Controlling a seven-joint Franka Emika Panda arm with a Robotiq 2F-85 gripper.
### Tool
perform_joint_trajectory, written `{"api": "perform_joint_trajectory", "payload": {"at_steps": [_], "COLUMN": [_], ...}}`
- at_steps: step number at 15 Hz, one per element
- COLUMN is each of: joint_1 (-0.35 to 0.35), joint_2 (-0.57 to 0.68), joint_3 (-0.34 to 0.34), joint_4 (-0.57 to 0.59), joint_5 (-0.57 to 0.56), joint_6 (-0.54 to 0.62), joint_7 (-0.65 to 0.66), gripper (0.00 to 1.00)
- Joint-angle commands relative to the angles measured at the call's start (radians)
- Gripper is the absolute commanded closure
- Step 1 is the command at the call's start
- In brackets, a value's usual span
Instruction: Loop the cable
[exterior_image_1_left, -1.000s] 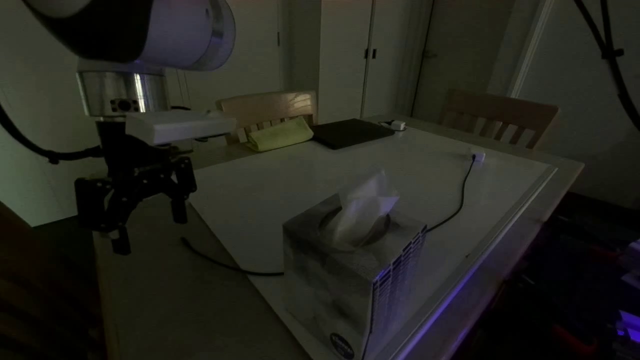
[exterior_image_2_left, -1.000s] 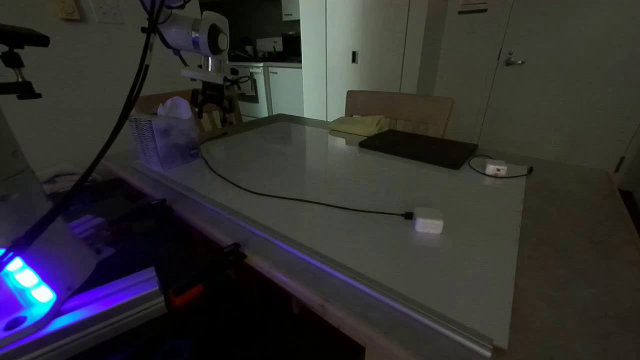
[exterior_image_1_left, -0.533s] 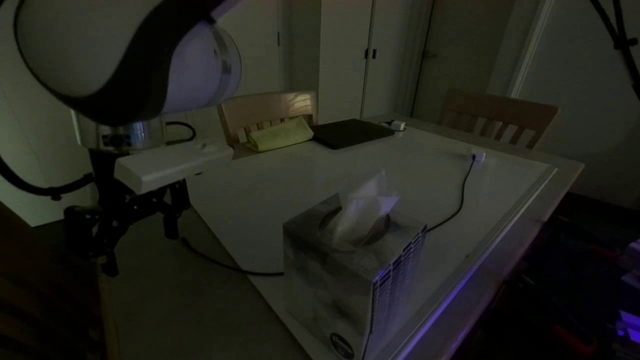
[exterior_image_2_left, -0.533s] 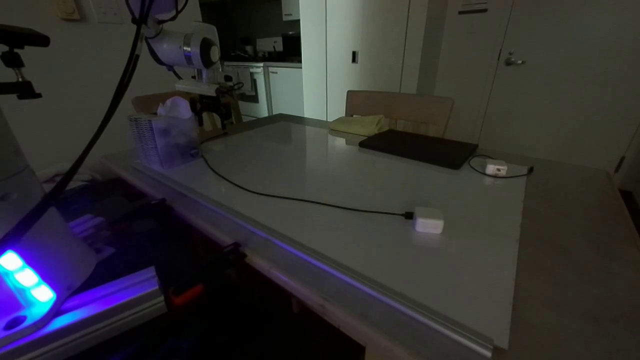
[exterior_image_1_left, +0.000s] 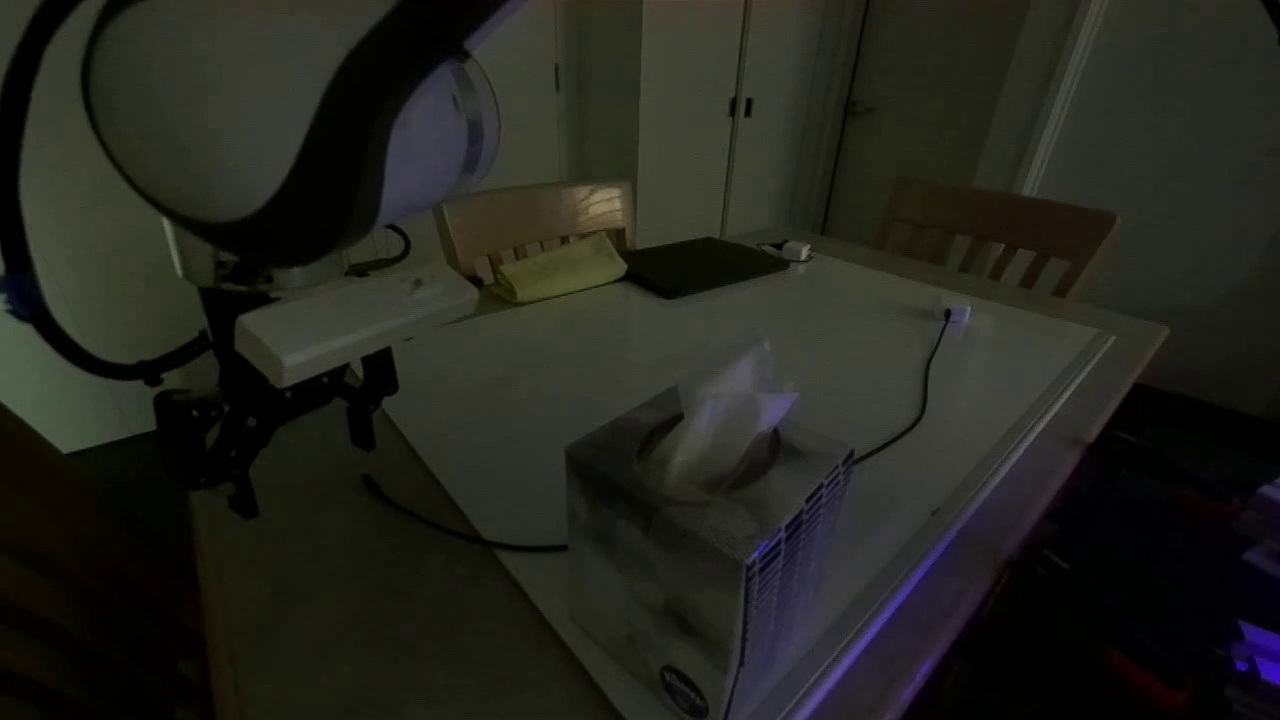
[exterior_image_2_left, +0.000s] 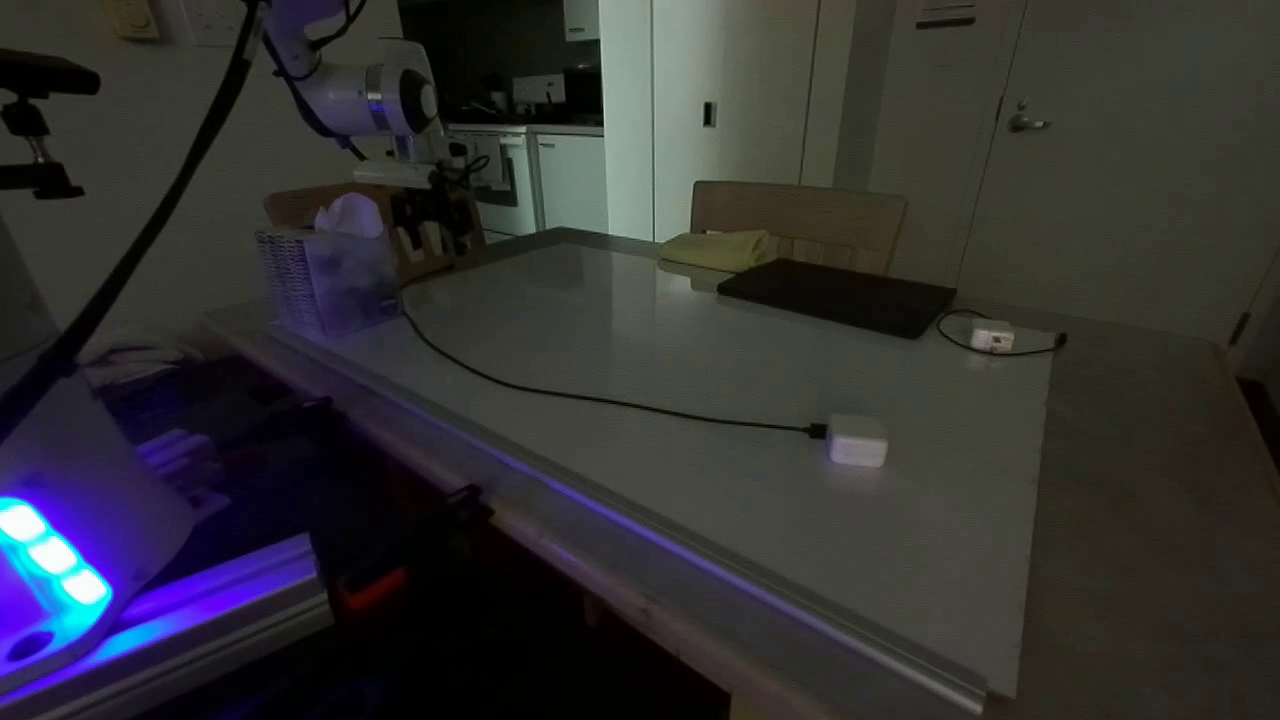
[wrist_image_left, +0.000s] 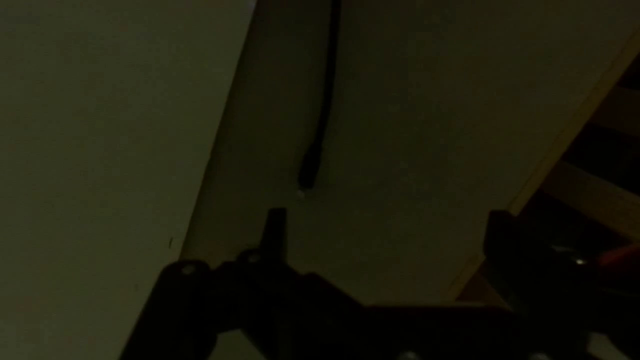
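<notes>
Reaching for the free end of the cable (wrist_image_left: 327, 92) looks like your step in hand; no grasp, no loop yet. Your gripper (exterior_image_1_left: 302, 466) hangs over the worktop (exterior_image_1_left: 400, 620), off to one side of the tissue box (exterior_image_1_left: 650, 570), jaws spread wide, nothing between them. The cable runs close past the tissue box (touching or not, can't tell): free end on the gripper's side of it, other end in the white plug (exterior_image_2_left: 857, 441), well apart from it. Wrist view's dim, but the tip shows ahead of the jaws, nearer one of them. Next you probably need to centre the tip between the jaws, go low and close, then carry that end back toward the tissue box to bend the loop. Thin cord lying flat: stop too high and you likely miss it.
</notes>
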Motion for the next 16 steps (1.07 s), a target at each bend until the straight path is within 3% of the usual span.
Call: {"api": "perform_joint_trajectory", "payload": {"at_steps": [1,16], "joint_1": [-0.015,-0.036], "joint_2": [-0.063,-0.073], "joint_3": [0.009,0.009], "joint_4": [-0.087,-0.131], "joint_5": [0.021,0.058], "joint_6": [-0.004,0.0], "joint_7": [0.023,0.072], "gripper": [0.0,0.0]}}
